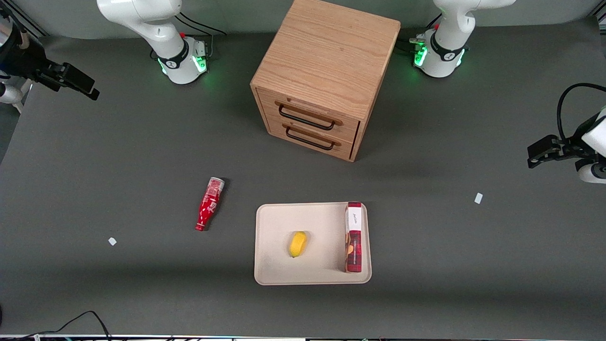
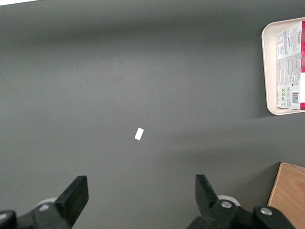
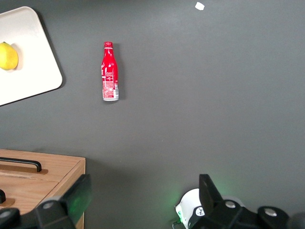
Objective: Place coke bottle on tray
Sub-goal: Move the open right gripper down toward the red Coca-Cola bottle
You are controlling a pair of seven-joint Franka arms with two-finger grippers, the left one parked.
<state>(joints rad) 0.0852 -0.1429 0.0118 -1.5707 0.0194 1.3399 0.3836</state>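
Front view: coke bottle (image 1: 209, 203) flat on the grey worktop (image 1: 142, 156), cap toward the camera, silver base away, just beside the tray (image 1: 279, 265) on the working arm's side, not touching. Far from the jaws (image 1: 83, 85), at about their 5 o'clock. Right arm raised high over the worktop's edge. On the tray, a lemon (image 1: 298, 244) and a red-and-white box (image 1: 354, 237); lettering unreadable. Wooden drawer cabinet (image 1: 326, 76) farther from the camera.

Right wrist view: jaws (image 3: 143, 195) spread wide, gripping nothing. Bottle (image 3: 109, 71) well apart, white lettering illegible. Tray corner (image 3: 43, 71) with lemon (image 3: 8, 56) nearby.

Left wrist view: tray rim (image 2: 268, 71), box label (image 2: 290, 67) with barcode.
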